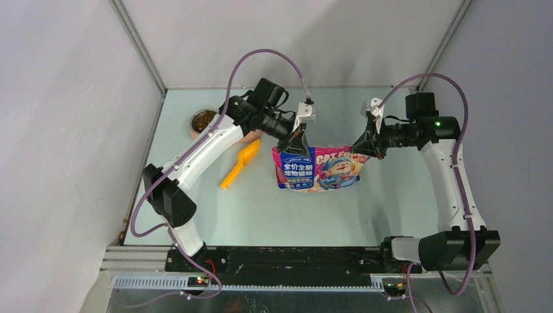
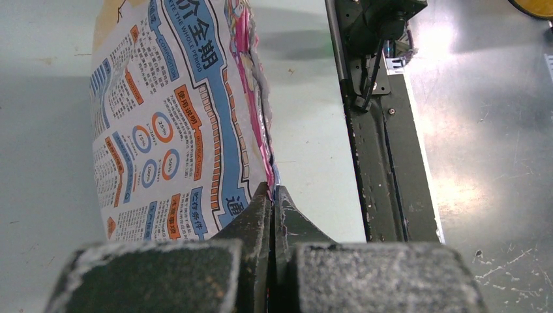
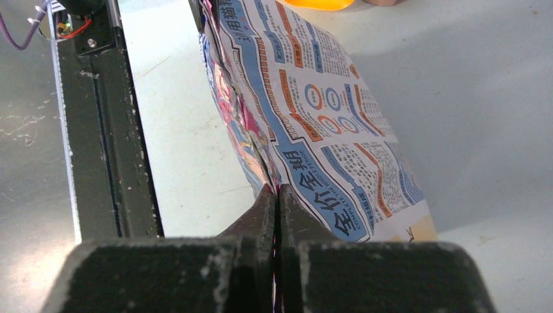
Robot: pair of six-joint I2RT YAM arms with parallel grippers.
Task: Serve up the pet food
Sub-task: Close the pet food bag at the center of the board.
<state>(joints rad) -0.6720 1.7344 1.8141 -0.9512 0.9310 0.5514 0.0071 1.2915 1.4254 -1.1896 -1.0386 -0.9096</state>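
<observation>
The glossy blue, pink and red "CAT FOOD" bag (image 1: 319, 169) hangs between my two grippers above the middle of the table. My left gripper (image 1: 297, 145) is shut on the bag's top edge, left of the middle. My right gripper (image 1: 360, 149) is shut on its top right corner. In the left wrist view the jaws (image 2: 272, 192) pinch the bag's top edge, with the printed back panel (image 2: 169, 117) to the left. In the right wrist view the jaws (image 3: 277, 190) pinch the same edge of the bag (image 3: 326, 117). A steel bowl (image 1: 203, 119) at the far left holds brown kibble.
An orange scoop (image 1: 241, 163) lies on the table left of the bag, under my left arm; its edge shows in the right wrist view (image 3: 319, 3). A bit of pink feeder (image 1: 251, 137) peeks out beside the arm. A black rail (image 1: 280, 257) runs along the near edge. Grey walls enclose the table.
</observation>
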